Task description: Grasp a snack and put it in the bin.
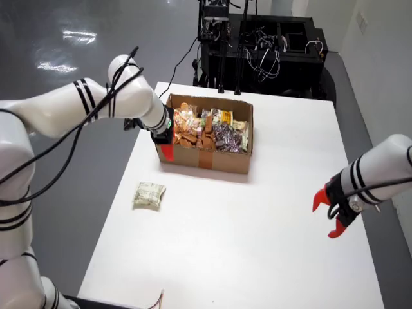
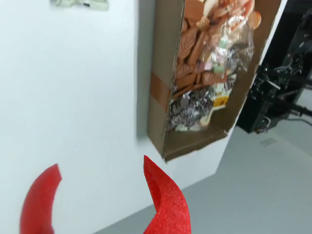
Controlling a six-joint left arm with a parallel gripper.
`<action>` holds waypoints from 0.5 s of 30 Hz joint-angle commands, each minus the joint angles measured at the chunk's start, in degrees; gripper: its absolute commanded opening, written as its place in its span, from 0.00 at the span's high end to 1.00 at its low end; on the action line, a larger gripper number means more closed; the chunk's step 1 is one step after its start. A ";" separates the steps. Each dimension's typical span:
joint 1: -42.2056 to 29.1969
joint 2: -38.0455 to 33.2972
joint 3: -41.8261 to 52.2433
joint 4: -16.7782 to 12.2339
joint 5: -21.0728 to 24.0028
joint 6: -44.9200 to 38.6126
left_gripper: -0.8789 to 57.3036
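The box point(image 1: 206, 138) sits toward the far side of the tabletop point(image 1: 257, 219), already packed with snack packets. One snack point(image 1: 149, 195) lies alone on the bare tabletop, nearer the left edge in the overhead view, well apart from the box. That looks like the piece left to collect, so the task seems only at its start: nothing is gripped and nothing is being carried.

The wrist view looks past two red fingers point(image 2: 165, 195) at the box's open top, with the loose snack just showing at the upper left corner. That suggests the working tool point(image 1: 166, 149) is the one at the right edge in the overhead view. Its fingers stand spread, with white tabletop showing between them and nothing held.

The other arm's tool point(image 1: 329, 215) hangs at the box's near-left corner, mostly hidden by the arm.

Room is good. The stretch between box and snack is bare, and the snack lies with open surface on all sides, though the left table edge is near. The box wall is the one thing to clear before descending.
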 commanded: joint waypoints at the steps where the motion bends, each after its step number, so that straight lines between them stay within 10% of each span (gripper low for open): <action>1: 1.69 2.50 -0.30 0.39 -0.35 0.10 0.37; 15: 5.20 10.06 -0.16 6.20 -5.08 -0.04 0.32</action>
